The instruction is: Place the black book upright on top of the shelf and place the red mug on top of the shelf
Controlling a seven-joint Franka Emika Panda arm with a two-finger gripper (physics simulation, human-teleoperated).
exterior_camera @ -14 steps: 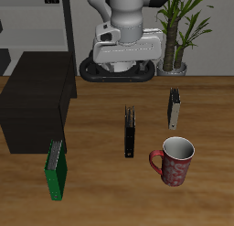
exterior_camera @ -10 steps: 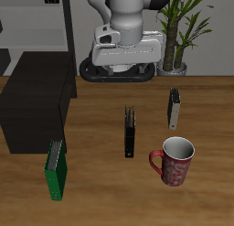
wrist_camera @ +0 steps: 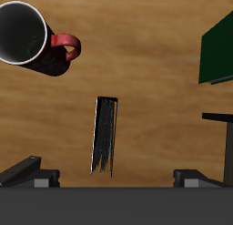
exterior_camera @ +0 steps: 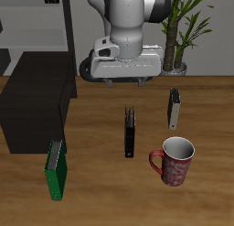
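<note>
The black book (exterior_camera: 130,132) stands upright on its edge on the wooden table, mid-table; the wrist view shows it from above (wrist_camera: 105,135). The red mug (exterior_camera: 174,160) stands upright nearer the front edge, beside the book, handle toward it; it also shows in the wrist view (wrist_camera: 27,37). The shelf (exterior_camera: 32,102), a big dark cabinet, sits at the table's side with a bare flat top. My gripper (exterior_camera: 122,80) hangs open high above the table, behind the black book and holding nothing; in the wrist view (wrist_camera: 114,178) its fingers stand wide apart.
A green book (exterior_camera: 56,167) stands near the front edge by the shelf's corner, also in the wrist view (wrist_camera: 218,51). A grey-and-white book (exterior_camera: 174,108) stands behind the mug. A potted plant (exterior_camera: 178,28) is at the back.
The arm has straightened and the gripper has come forward and down. The books and the mug have not moved.
</note>
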